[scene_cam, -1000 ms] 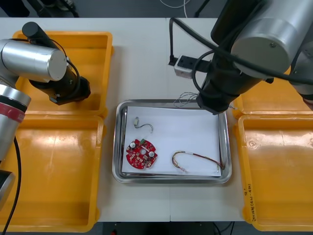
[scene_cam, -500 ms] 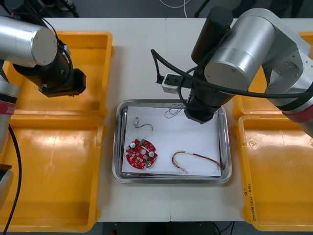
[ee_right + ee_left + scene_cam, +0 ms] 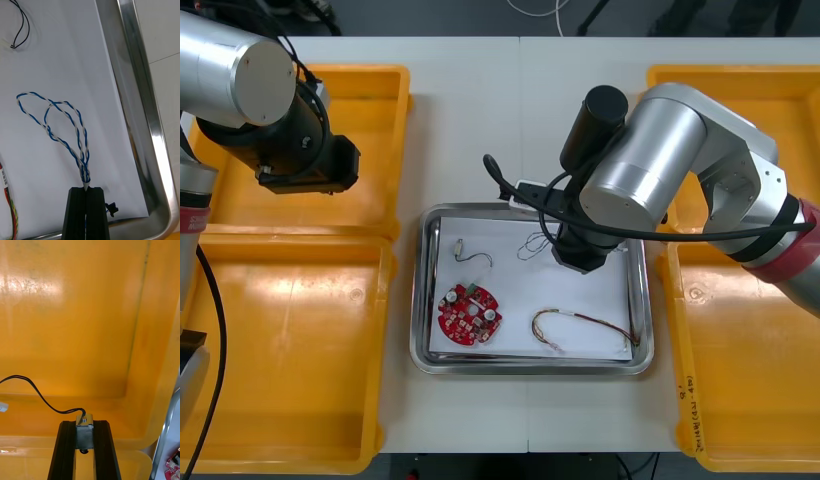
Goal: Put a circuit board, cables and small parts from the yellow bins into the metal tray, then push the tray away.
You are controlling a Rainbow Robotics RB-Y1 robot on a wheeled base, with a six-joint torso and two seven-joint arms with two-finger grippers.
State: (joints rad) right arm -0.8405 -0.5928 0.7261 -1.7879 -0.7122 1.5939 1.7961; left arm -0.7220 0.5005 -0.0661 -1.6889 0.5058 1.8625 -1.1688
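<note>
My right gripper (image 3: pixel 86 186) is shut on the end of a twisted blue and white cable (image 3: pixel 63 123), whose loops hang over the white sheet inside the metal tray (image 3: pixel 147 93). In the front view the right arm (image 3: pixel 585 250) stands over the tray's far right part, and the blue and white cable (image 3: pixel 534 243) trails to its left. My left gripper (image 3: pixel 84 424) is shut on a small metal part (image 3: pixel 84 432) with a thin black cable (image 3: pixel 37 397) attached, above the far left yellow bin (image 3: pixel 75 315). The left arm (image 3: pixel 305 165) hovers over that bin (image 3: pixel 370 80).
In the tray (image 3: pixel 425 290) lie a round red circuit board (image 3: pixel 470 313), a red and yellow cable (image 3: pixel 580 328) and a short black cable (image 3: pixel 472 253). Yellow bins (image 3: pixel 290 350) flank the tray on both sides.
The right arm has come down, lowering the blue and white cable over the tray's far right part. The left arm shifted slightly.
</note>
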